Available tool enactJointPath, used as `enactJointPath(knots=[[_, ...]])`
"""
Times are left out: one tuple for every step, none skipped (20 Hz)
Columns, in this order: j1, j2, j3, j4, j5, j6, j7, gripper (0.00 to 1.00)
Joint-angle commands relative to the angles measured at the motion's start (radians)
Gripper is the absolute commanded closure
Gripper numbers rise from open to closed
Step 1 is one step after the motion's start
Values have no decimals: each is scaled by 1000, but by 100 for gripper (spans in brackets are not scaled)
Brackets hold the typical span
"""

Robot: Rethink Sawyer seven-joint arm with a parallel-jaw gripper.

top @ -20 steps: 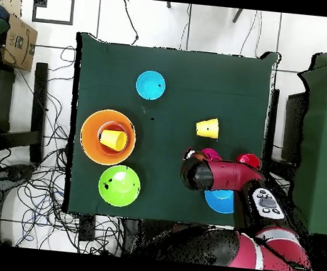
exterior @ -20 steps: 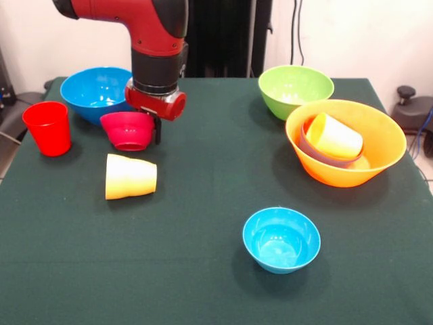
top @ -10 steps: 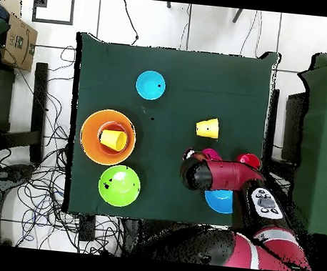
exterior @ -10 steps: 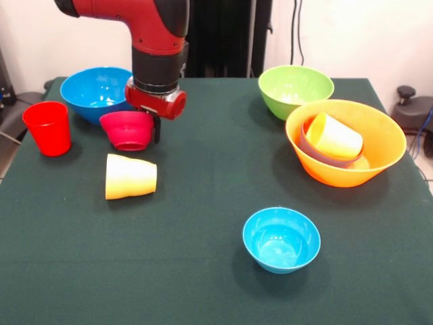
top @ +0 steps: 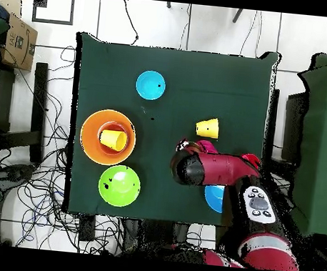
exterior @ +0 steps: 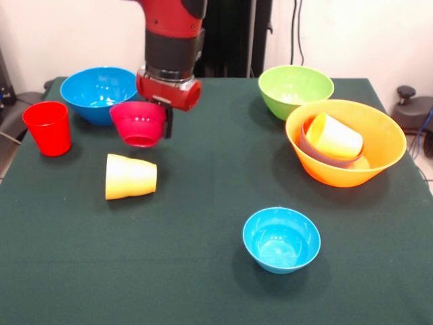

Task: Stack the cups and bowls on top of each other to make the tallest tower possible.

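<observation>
- Lifted since a second ago, the crimson bowl (exterior: 140, 122) now hangs clear of the table (exterior: 203, 271), carried slightly toward the middle.
- The claw (exterior: 164, 120) pinches the crimson bowl by one side of its rim.
- The beginnings of a tower, a big orange bowl (exterior: 342, 166) holding a yellow cup (exterior: 335, 136), sits well apart.
- A second yellow cup (exterior: 130, 177) lies tipped just below the carried bowl; a red cup (exterior: 48, 128) stands near.
- Risk, in my judgement: the one-sided rim grip could let the bowl tilt or slip during the trip.
</observation>
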Motion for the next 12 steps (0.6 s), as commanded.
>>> enactJointPath(knots=[[59,-142,105,60,123,182,29,100],[63,-150,104,60,133,192,25,100],[62,-162,111,60,148,212,17,100],[65,-169,113,61,159,221,12,100],[70,-185,119,74,180,235,17,100],[80,-194,116,79,192,242,24,100],[113,-209,99,86,211,254,54,100],[134,-214,85,86,222,258,71,100],[171,-219,64,85,237,262,108,100],[193,-219,51,83,246,263,127,100],[227,-221,33,79,264,266,157,100],[249,-221,21,74,277,270,172,100]])
